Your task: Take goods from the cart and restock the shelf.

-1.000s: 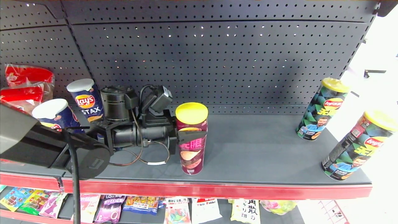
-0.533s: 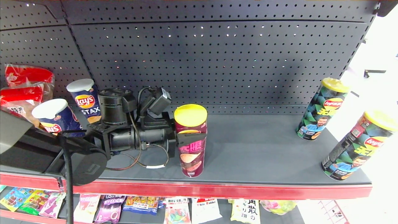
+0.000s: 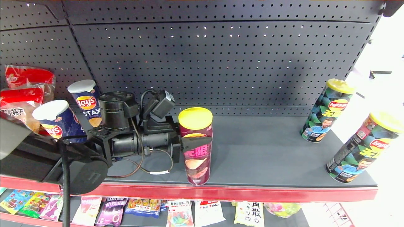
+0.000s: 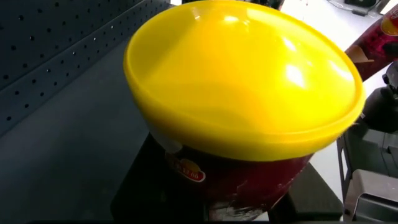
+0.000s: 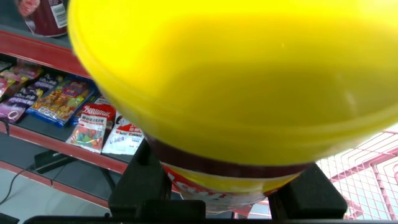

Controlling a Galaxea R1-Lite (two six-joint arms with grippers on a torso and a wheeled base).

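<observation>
A maroon chip can (image 3: 197, 164) with a yellow lid stands upright on the grey shelf (image 3: 258, 157), close to its red front edge. My left gripper (image 3: 194, 141) is shut on the can's upper body from the left side. In the left wrist view the yellow lid (image 4: 242, 74) sits just above the dark fingers (image 4: 143, 193). In the right wrist view my right gripper (image 5: 227, 196) is shut on a second yellow-lidded chip can (image 5: 236, 68), held out in front of the shelving, below the red shelf edge (image 5: 37, 46).
Two blue chip cans (image 3: 86, 101) and red snack bags (image 3: 25, 85) stand at the shelf's left. Two green-and-black cans (image 3: 328, 110) stand at its right end. Between them and the maroon can the shelf is bare. Snack packets (image 3: 180, 214) fill the lower shelf.
My left gripper has carried the maroon can slightly forward and rightward, so it now stands nearer the red front edge. The other goods have stayed put.
</observation>
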